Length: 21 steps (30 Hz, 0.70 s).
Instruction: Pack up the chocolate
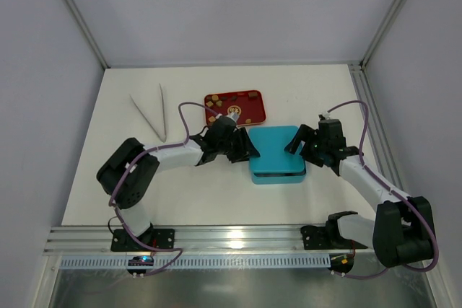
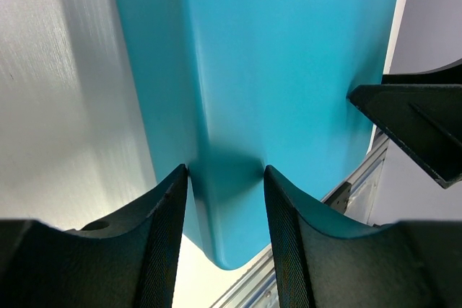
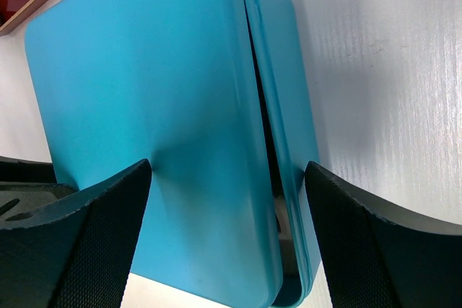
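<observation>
Several chocolate pieces [image 1: 254,94] sit in the red tray [image 1: 258,113] near the far edge of the table [image 1: 144,185], just beyond the left gripper [image 1: 245,151], which pinches the left end of the lidded blue box [image 1: 276,151], contents hidden, while the right gripper [image 1: 297,143] straddles its right end, jaws wide, gripping or not I cannot tell.

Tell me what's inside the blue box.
Hidden: the lid covers the blue box; the right wrist view shows only a dark slit beneath it. Chocolate lies on the red tray.
</observation>
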Tool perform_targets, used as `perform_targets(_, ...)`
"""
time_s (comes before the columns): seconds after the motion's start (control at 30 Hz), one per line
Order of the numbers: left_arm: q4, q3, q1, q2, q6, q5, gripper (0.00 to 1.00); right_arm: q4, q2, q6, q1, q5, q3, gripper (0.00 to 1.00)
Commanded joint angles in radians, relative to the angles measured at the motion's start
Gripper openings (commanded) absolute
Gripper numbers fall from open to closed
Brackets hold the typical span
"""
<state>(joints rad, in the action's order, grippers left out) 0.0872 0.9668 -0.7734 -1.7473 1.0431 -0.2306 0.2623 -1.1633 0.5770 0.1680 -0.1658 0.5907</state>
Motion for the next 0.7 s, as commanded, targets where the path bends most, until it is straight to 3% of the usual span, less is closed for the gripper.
perform_targets(0.0, -0.016, 0.052, -0.021, 0.015, -0.017, -0.032, 0.46, -0.032, 0.03, 0.02, 0.001, -0.026, 0.0, 0.87)
perform_targets(0.67, -0.207, 0.147, -0.058, 0.023, -0.09, -0.111, 0.5, -0.067, 0.054, 0.092, -0.001, -0.089, -0.035, 0.86)
